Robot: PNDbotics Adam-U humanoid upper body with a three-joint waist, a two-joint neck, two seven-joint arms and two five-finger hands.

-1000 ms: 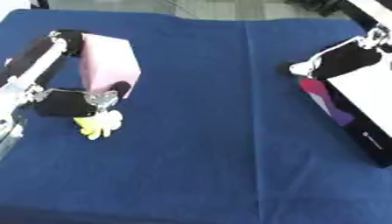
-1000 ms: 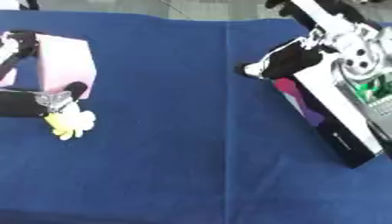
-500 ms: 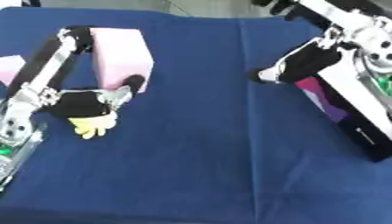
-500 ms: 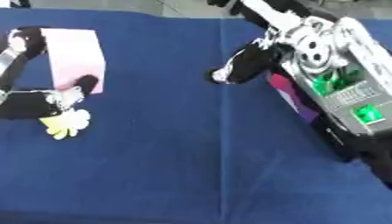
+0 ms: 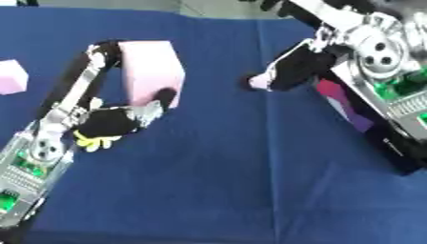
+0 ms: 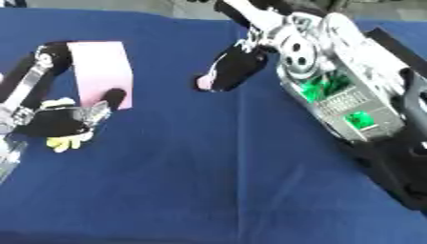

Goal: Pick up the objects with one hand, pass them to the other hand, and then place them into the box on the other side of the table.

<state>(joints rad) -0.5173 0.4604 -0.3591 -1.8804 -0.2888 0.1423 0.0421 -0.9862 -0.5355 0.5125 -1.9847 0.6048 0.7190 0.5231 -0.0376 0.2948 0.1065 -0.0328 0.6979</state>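
A robot test bench, likely a lab; a table under plain blue cloth fills the view; bare grey floor shows at twelve o'clock.

Beneath the left robot hand, a yellow thing is mostly hidden. The right robot hand is blurred; its fingers' curl is unclear.

I can read no text, label, brand, number or sign on anything before me, not even on my own arms or boxes.
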